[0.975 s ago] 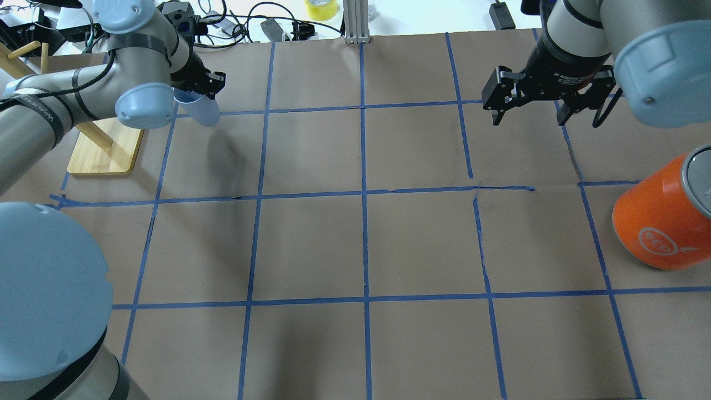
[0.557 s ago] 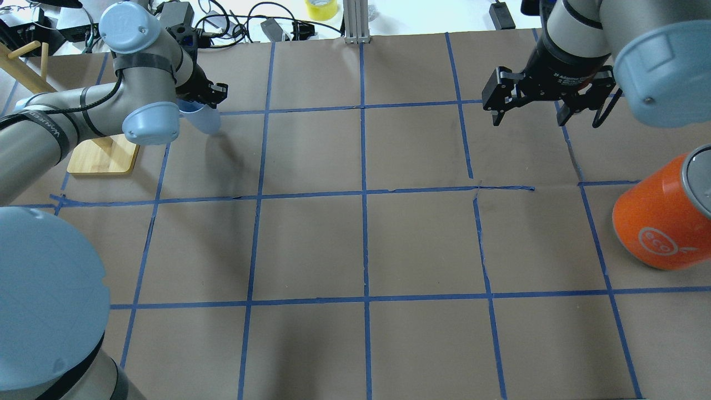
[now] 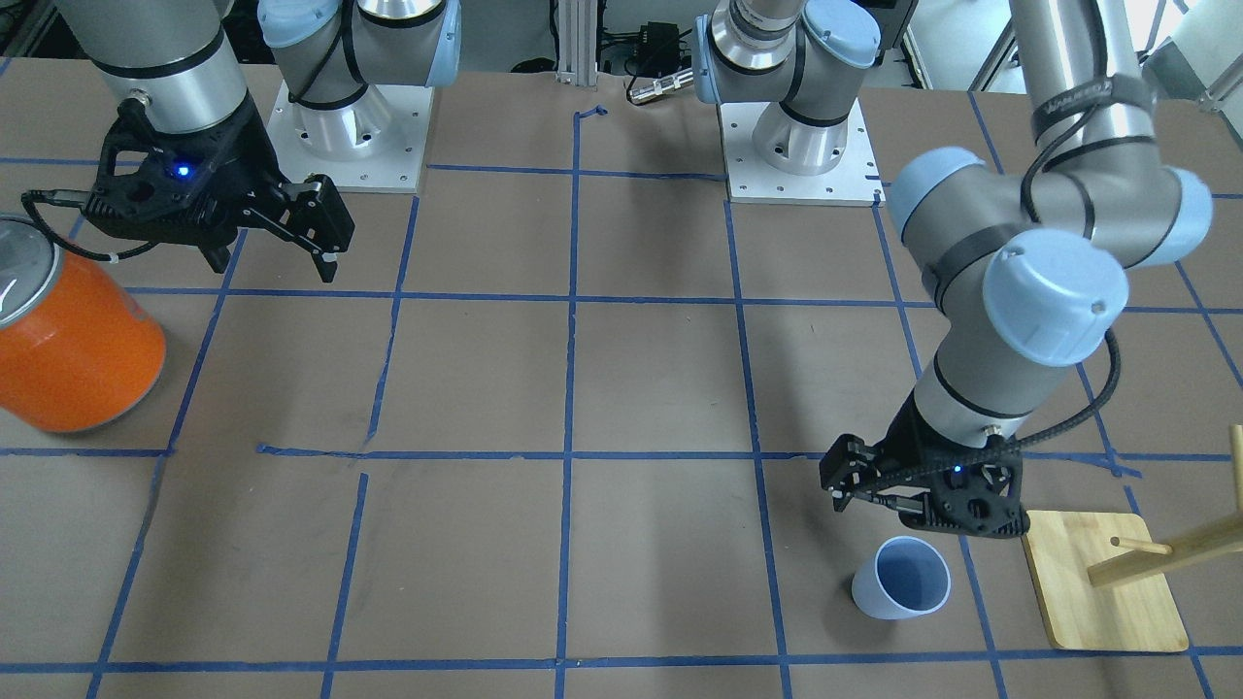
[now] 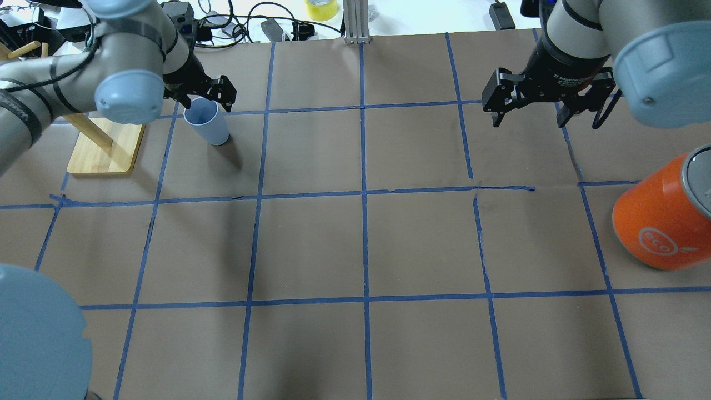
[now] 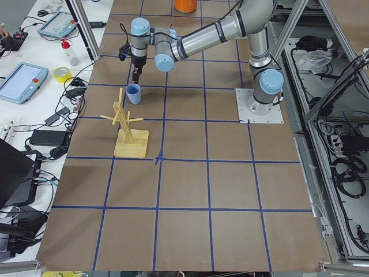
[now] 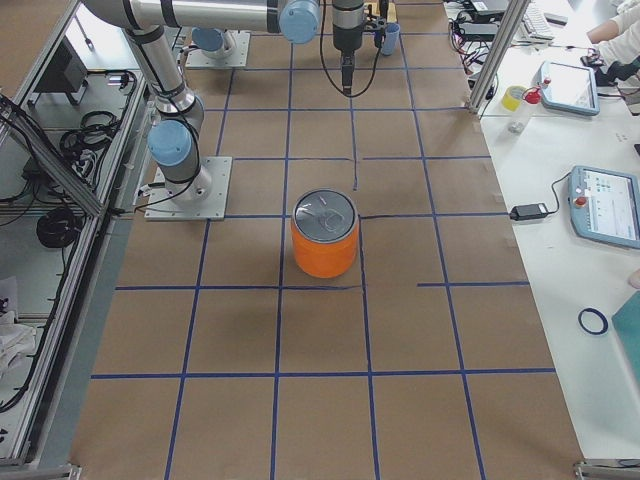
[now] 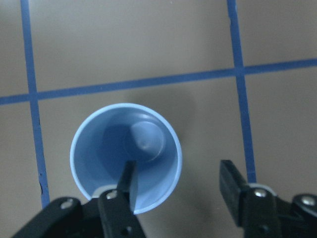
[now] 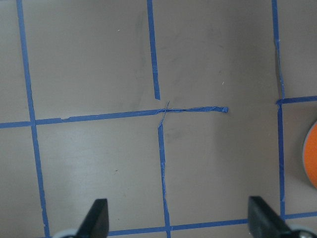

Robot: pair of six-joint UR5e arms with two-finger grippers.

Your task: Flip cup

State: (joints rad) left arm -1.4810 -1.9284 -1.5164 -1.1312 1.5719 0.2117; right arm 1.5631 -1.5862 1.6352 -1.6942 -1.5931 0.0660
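1. I see the pale blue cup (image 4: 206,121) standing mouth-up on the worktop (image 4: 361,244), near the wooden rack's base (image 4: 105,150).
2. My left pincer (image 7: 179,171) hangs spread above it, one finger over its mouth.
3. My right pincer (image 4: 529,119) is spread too, well apart.

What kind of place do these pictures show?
Most likely a robotics laboratory, not a home. The table is covered with brown paper marked with a blue tape grid, the left arm and right arm stand on bolted metal plates, and teach pendants lie on the side bench.
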